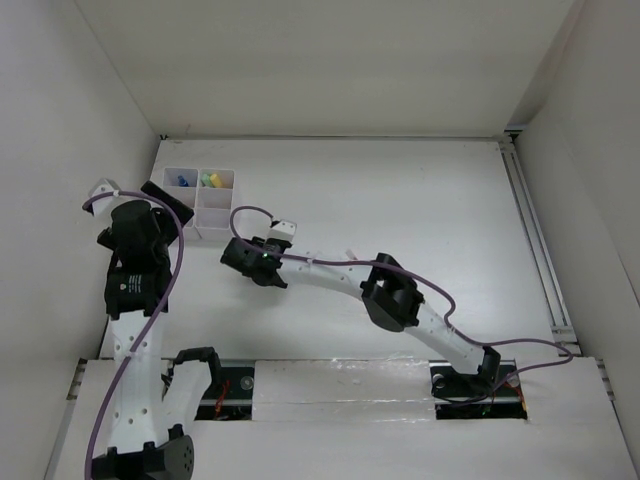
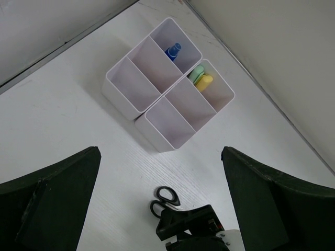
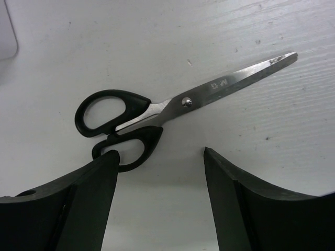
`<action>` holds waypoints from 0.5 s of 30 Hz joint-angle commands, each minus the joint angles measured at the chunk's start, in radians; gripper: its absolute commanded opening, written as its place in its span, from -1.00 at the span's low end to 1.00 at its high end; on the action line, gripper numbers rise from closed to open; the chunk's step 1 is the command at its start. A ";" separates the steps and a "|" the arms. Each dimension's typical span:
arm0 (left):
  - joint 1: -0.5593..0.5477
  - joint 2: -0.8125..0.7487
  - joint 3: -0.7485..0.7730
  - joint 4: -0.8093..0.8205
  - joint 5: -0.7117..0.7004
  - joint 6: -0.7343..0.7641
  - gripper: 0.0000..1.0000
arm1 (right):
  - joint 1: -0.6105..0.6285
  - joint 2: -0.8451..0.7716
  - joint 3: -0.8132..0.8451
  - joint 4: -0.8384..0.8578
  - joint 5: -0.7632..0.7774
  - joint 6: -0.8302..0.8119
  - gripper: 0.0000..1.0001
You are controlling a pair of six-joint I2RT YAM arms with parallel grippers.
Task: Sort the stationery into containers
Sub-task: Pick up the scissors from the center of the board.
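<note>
Quick status from my side of the table. My right gripper (image 3: pixel 159 151) is down low over the scissors (image 3: pixel 157 112), jaws partly apart, gripping nothing. There's just bare table (image 3: pixel 251 31) and a bit of one handle loop in the gap between them. The scissors lie flat with the blades closed. The black handles are on the end nearer the box (image 2: pixel 123 102), and the blades run away from it.

One finger (image 3: pixel 89 198) of that gripper overlaps the edge of the lower handle loop. I honestly can't tell if it's touching the loop or sitting just above it. The other finger is clear of the scissors, out over bare table below the blades.

My left gripper (image 2: pixel 159 151) hangs above the table on the near left side of the box, jaws as wide as they go, nothing in them.

The box sits at the far left of the table. It's white with six compartments, two across and three deep. The blue-capped bottle (image 2: pixel 174 50) stands in the far left compartment. The green highlighter (image 2: pixel 196 76) and yellow highlighter (image 2: pixel 204 82) stand side by side, touching, in the far right one.

The scissors are just off the box's near side, with a strip of bare table between. From my left wrist only the handles show, since the right gripper covers the blades. My right arm's purple cable (image 1: pixel 250 212) loops up close beside the box's right wall.
</note>
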 commanded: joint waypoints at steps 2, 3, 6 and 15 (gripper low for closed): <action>0.005 -0.021 -0.008 0.029 0.020 0.013 1.00 | 0.009 0.030 0.029 -0.119 0.027 -0.003 0.40; 0.005 -0.021 -0.008 0.029 0.020 0.013 1.00 | 0.009 0.040 0.041 -0.132 0.039 -0.003 0.40; 0.005 -0.021 -0.008 0.029 0.020 0.013 1.00 | 0.009 0.053 0.061 -0.167 0.052 -0.026 0.40; 0.005 -0.021 -0.008 0.029 0.029 0.013 1.00 | -0.001 0.118 0.109 -0.167 0.033 -0.118 0.40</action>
